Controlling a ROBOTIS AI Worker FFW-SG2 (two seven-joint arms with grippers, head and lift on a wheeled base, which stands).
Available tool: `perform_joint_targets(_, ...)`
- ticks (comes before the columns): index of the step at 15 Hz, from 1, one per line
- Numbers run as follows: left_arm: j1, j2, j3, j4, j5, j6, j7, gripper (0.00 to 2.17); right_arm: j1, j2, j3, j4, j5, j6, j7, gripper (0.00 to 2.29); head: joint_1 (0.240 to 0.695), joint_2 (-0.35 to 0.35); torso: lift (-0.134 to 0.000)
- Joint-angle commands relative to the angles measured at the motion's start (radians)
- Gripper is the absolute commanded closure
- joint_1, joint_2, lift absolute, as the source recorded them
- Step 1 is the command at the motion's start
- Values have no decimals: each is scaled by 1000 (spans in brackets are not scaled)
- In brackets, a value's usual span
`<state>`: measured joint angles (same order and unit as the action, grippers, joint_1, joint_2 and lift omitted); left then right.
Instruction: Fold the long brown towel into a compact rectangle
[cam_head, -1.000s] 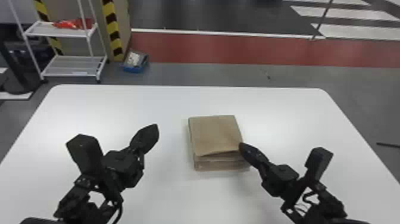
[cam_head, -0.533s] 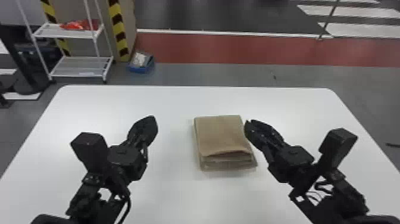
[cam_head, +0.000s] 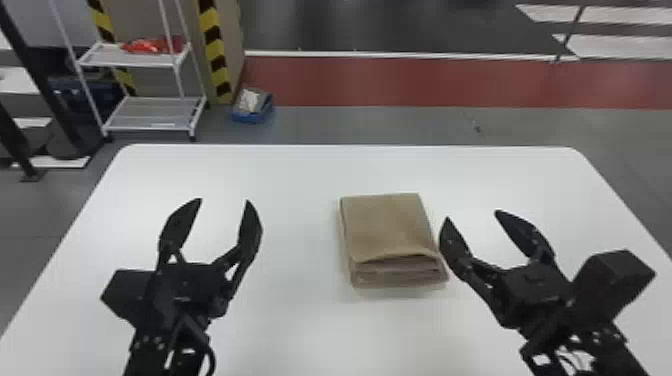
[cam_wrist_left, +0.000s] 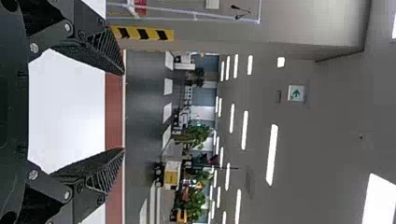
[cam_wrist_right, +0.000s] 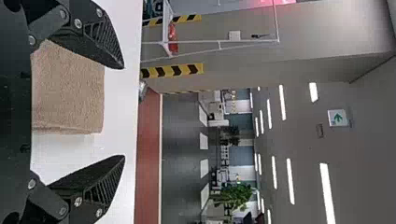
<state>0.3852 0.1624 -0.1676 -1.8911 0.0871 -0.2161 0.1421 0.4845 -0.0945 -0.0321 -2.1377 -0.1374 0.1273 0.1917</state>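
Seeing our left hand (cam_head: 224, 200) and right hand (cam_head: 472, 215) just go wide, towel (cam_head: 387, 225) folded beside the right one, we're probably done.

Past the far edge of the white tabletop (cam_head: 240, 165) lies grey floor (cam_head: 375, 125), then a red band (cam_head: 400, 82), a white line (cam_head: 400, 55) and dark flooring (cam_head: 400, 30), with white stripes (cam_head: 615, 46) beyond the far right corner. Beyond the far left corner stands a white rack (cam_head: 155, 101), something red (cam_head: 147, 46) on its upper shelf, a blue container (cam_head: 250, 119) on the floor nearby. The left wrist view shows bright ceiling lights (cam_wrist_left: 272, 154), a green-marked sign (cam_wrist_left: 301, 93) and leafy plants (cam_wrist_left: 197, 135)
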Motion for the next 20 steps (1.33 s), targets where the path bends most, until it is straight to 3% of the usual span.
perform_joint_targets(1, 32, -1, 74, -9, -9, -21, 5, 19, 46, -5, -38, -33, -10, -8, 2, 73, 695, -25, -121)
perform_joint_targets(4, 46, -1, 141, -59, 5, 83, -29, 19, 98, -5, -66, -50, -42, -39, 23, 83, 695, 6, -121)
perform_joint_targets(6, 47, -7, 183, -164, 19, 378, -96, 19, 126, -5, -86, -56, -82, -63, 49, 83, 695, 21, -121)
perform_joint_targets(7, 50, -7, 188, -201, 26, 427, -99, 19, 134, -4, -86, -64, -82, -63, 52, 83, 695, 25, -121)
perform_joint_targets(10, 61, -9, 192, -247, 26, 421, -84, 19, 144, 2, -89, -96, -85, -57, 57, 83, 695, 30, -121)
perform_joint_targets(17, 110, -11, 131, -187, 34, 157, -36, 26, 143, 61, -80, -91, -99, -27, 57, 83, 695, 24, -121)
perform_joint_targets(20, 133, -7, 117, -187, 34, 111, -33, 26, 135, 67, -75, -85, -85, -14, 54, 90, 695, 18, -120)
